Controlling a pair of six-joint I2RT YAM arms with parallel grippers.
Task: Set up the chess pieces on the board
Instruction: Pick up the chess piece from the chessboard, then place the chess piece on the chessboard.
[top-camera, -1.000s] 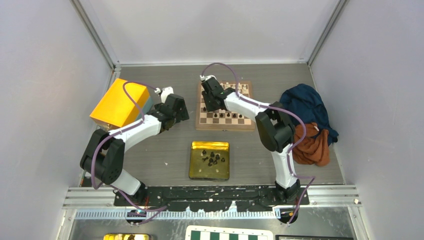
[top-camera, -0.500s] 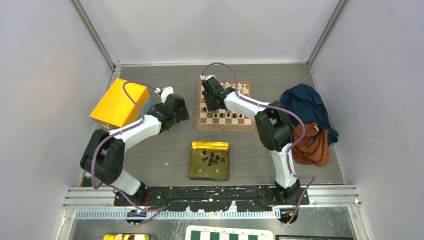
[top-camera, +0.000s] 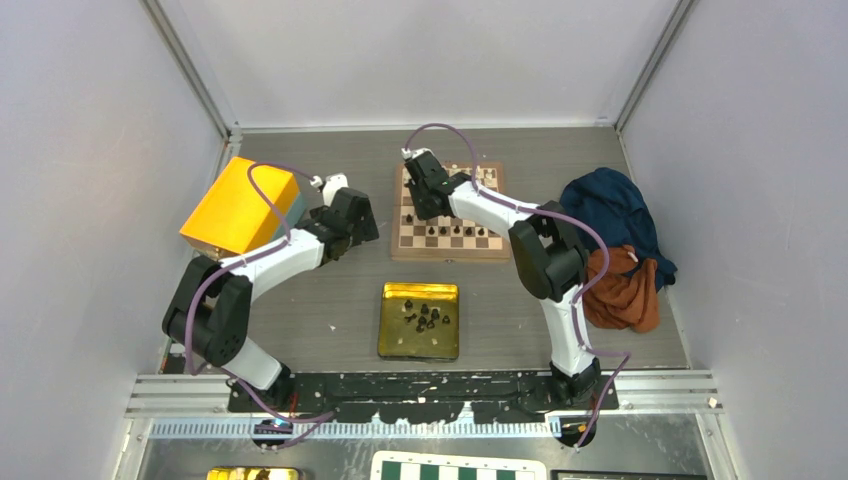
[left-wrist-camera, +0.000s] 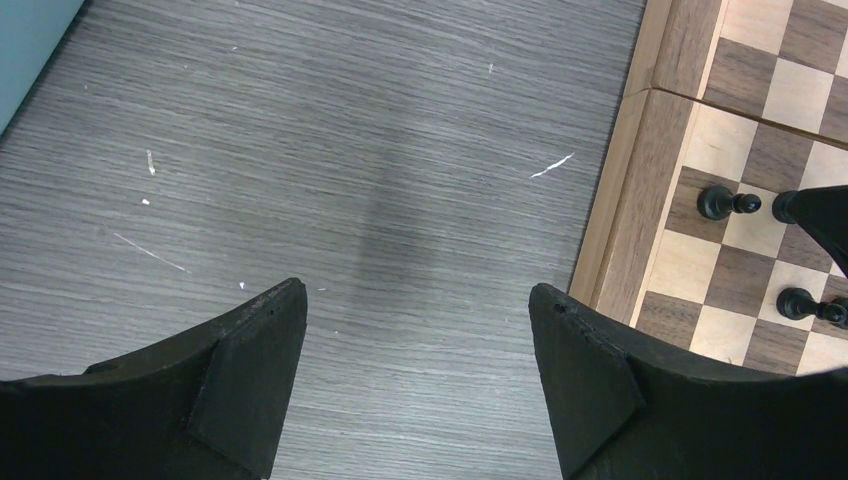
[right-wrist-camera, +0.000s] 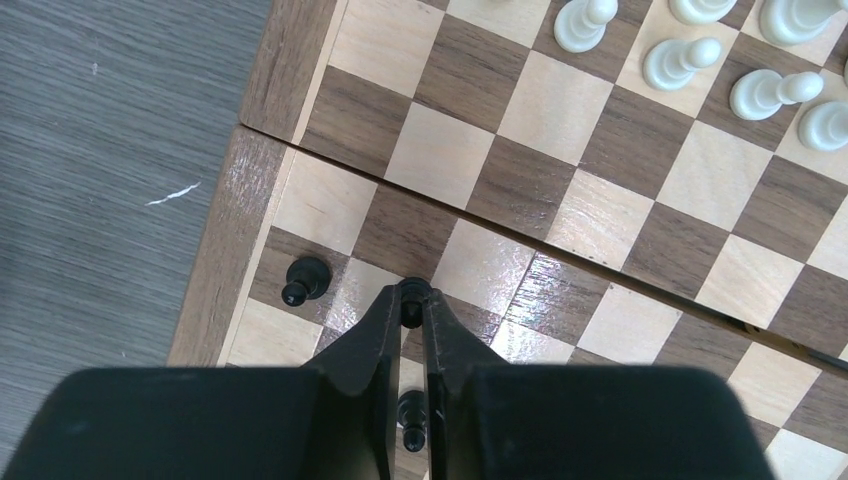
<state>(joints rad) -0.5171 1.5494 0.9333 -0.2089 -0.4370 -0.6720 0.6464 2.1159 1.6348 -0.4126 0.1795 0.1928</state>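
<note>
The wooden board (top-camera: 448, 253) lies at the back centre. My right gripper (right-wrist-camera: 411, 300) is over its left part, shut on a small black pawn (right-wrist-camera: 411, 308) at the fingertips, just above a square. A black pawn (right-wrist-camera: 305, 277) stands to its left on the edge column. Another black piece (right-wrist-camera: 411, 418) shows between the fingers, lower down. Cream-white pieces (right-wrist-camera: 680, 60) stand at the far side. My left gripper (left-wrist-camera: 418, 300) is open and empty over the grey table, left of the board's rim (left-wrist-camera: 620, 180). Black pawns (left-wrist-camera: 725, 203) show there too.
A gold tray (top-camera: 395, 340) with several black pieces (top-camera: 423, 316) sits in front of the board. A yellow box (top-camera: 240, 205) stands at the left. Blue cloth (top-camera: 610, 210) and orange cloth (top-camera: 622, 290) lie at the right. A green-and-white board (top-camera: 458, 468) is at the bottom edge.
My right gripper has shifted slightly toward the far side of the board. The left arm has barely moved.
</note>
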